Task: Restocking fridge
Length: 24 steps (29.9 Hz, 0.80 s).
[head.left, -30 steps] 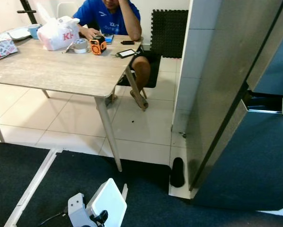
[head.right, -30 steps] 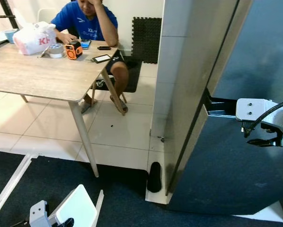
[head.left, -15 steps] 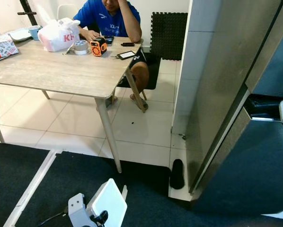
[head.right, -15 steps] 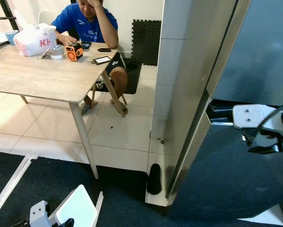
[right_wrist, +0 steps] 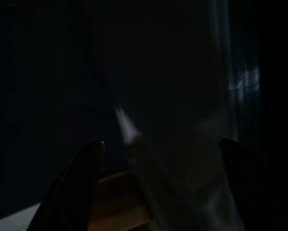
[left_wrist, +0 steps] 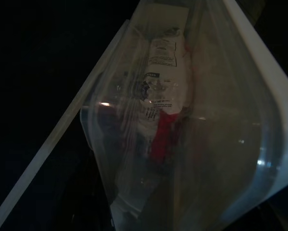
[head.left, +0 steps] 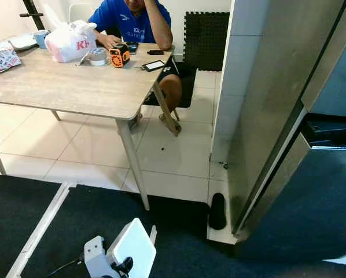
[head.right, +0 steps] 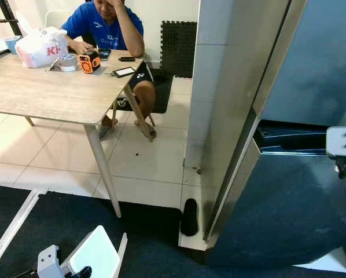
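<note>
The fridge [head.left: 277, 87] stands at the right, with a grey side and dark blue doors [head.right: 277, 202]. Between the upper and lower door runs a dark recess [head.right: 291, 139]. My right arm's white wrist [head.right: 342, 145] sits at the view's right edge, level with that recess. In the dark right wrist view my right gripper [right_wrist: 162, 144] is open, its fingers [right_wrist: 86, 178] wide apart before the dark door. Low in front, my left gripper [head.left: 122, 267] is shut on a clear plastic container [head.left: 132, 246] with a white lid. Red and white packets show inside the container [left_wrist: 182, 120].
A wooden table [head.left: 63, 87] stands at the left with a white bag [head.left: 72, 40], tape and a phone on it. A person in a blue shirt [head.left: 138, 23] sits behind it. A black slipper [head.left: 217, 211] lies by the fridge's corner. Dark carpet [head.left: 179, 243] lies underfoot.
My right arm has moved to the right, from in front of the door recess to the view's edge. The left arm and its container have stayed put.
</note>
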{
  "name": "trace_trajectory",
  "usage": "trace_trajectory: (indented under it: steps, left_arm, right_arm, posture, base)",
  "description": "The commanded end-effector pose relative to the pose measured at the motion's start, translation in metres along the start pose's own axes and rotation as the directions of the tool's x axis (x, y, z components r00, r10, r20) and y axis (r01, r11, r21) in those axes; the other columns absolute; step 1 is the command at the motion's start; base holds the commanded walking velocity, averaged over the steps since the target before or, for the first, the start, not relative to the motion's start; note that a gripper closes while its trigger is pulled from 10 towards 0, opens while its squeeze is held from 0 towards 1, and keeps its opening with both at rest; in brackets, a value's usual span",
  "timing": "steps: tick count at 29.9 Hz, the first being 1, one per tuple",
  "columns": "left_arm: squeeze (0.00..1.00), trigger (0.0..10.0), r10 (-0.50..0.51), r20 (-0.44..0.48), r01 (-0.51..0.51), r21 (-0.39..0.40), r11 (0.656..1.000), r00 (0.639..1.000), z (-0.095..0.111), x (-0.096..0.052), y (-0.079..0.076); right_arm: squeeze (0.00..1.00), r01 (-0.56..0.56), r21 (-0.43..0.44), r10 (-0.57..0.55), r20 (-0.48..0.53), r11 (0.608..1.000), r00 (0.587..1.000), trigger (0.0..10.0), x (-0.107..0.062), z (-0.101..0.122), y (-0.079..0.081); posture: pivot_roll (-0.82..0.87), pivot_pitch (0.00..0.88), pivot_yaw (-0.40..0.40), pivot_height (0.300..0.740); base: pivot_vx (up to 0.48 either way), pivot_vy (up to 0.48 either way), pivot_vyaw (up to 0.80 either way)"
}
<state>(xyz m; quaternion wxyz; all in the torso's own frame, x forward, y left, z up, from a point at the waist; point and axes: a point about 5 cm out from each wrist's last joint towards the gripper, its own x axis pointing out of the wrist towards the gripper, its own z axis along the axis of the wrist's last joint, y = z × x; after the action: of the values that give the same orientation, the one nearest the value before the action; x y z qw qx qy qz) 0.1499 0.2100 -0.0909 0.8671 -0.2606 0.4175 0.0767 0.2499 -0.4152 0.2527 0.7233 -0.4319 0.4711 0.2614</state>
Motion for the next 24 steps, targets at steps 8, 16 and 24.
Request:
trace_trajectory:
  steps: [8,16,24]
  left_arm:
    - [0.0,10.0,-0.006,-0.039,0.005,-0.011,1.0,0.999,-0.009,-0.001,0.0]
    - [0.0,10.0,-0.009,-0.034,0.008,-0.012,1.0,0.999,-0.007,-0.001,0.0]
    - [0.0,10.0,-0.006,-0.02,0.006,-0.008,1.0,1.0,-0.001,0.0,0.0]
  right_arm:
    - [0.0,-0.068,0.15,0.023,0.28,0.986,0.96,10.0,0.012,0.0,0.008]
    - [0.0,-0.166,0.39,0.112,0.158,0.906,0.981,10.0,0.086,-0.04,0.061]
    - [0.0,-0.148,0.521,0.108,0.106,0.841,0.988,10.0,0.143,-0.049,0.113]
  posture:
    - [-0.1,0.0,0.002,0.74]
    - [-0.09,0.0,-0.001,0.74]
    - [-0.09,0.0,0.001,0.74]
  base:
    - [0.0,0.0,0.0]
    - [0.0,0.0,0.0]
    - [0.0,0.0,0.0]
